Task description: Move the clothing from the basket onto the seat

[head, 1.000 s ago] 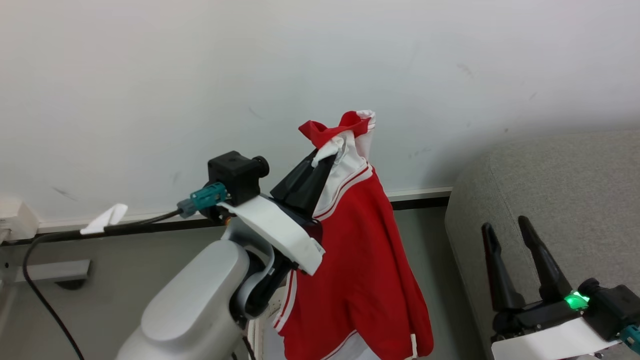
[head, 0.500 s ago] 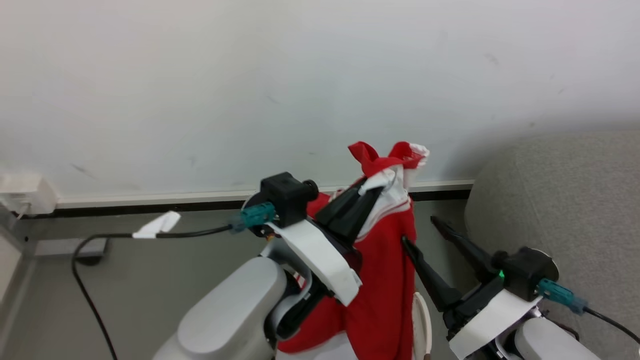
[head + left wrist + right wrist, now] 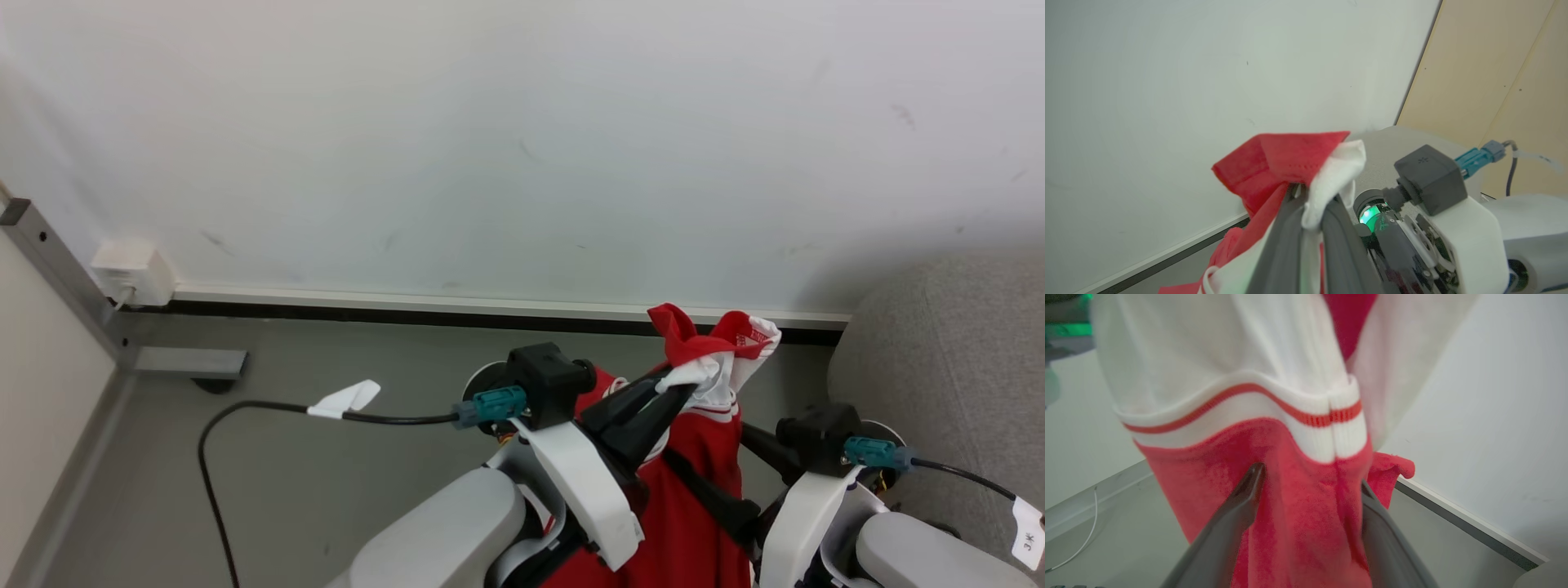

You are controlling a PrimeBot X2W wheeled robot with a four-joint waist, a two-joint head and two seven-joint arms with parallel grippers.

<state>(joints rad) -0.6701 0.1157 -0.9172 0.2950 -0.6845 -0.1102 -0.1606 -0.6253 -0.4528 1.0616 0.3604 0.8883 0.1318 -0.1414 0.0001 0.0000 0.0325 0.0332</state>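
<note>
Left of the sofa (image 3: pixel 939 351), left hand (image 3: pixel 663 398) clamped atop the hanging garment (image 3: pixel 710 441), right hand (image 3: pixel 1310 477) spread alongside, lower down.

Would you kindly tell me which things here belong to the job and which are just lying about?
Job: bright red fabric garment with white panels, hanging from the shut left jaws, open right jaws astride it; light grey upholstered sofa.
Lying about: white plastic wall box; grey metal bracket at the skirting.
</note>
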